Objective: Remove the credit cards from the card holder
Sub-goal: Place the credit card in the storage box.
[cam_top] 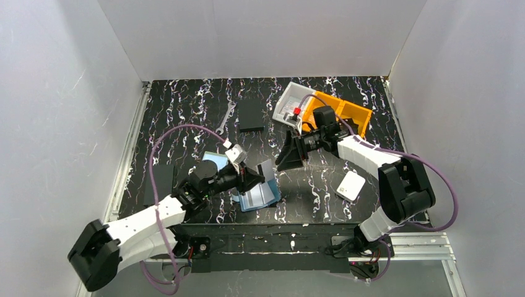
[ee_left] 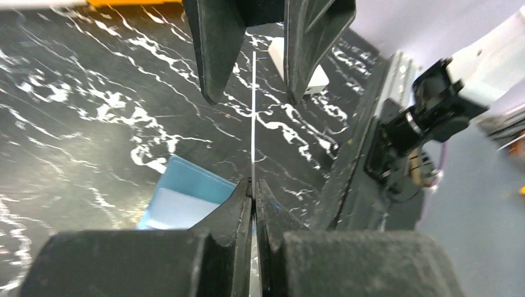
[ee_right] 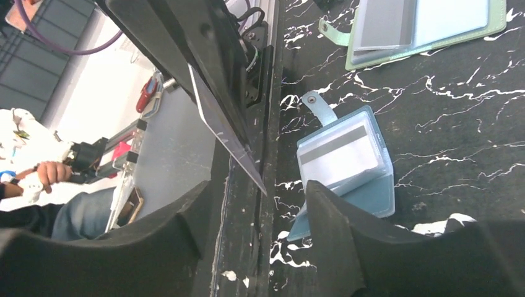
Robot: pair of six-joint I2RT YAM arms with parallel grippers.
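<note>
My left gripper (cam_top: 257, 177) (ee_left: 254, 182) is shut on a credit card (cam_top: 266, 170) (ee_left: 254, 111) and holds it upright above the table. In the left wrist view the card shows edge-on. My right gripper (cam_top: 286, 159) (ee_right: 257, 185) is open. Its fingers (ee_left: 210, 49) stand on either side of the card's far end without touching it. In the right wrist view the card (ee_right: 223, 124) slants down between my fingers. Under it the blue card holder (cam_top: 260, 195) (ee_right: 347, 167) (ee_left: 179, 198) lies open on the table. Another card with a grey stripe shows in its clear pocket.
A second, pale green holder (cam_top: 215, 162) (ee_right: 427, 25) lies open to the left. A white box (cam_top: 351, 184) sits at the right. An orange bin (cam_top: 350, 114) and a white tray (cam_top: 292, 104) stand at the back. A wrench (cam_top: 227, 117) and flat black rectangles (cam_top: 252, 114) (cam_top: 162, 179) lie around.
</note>
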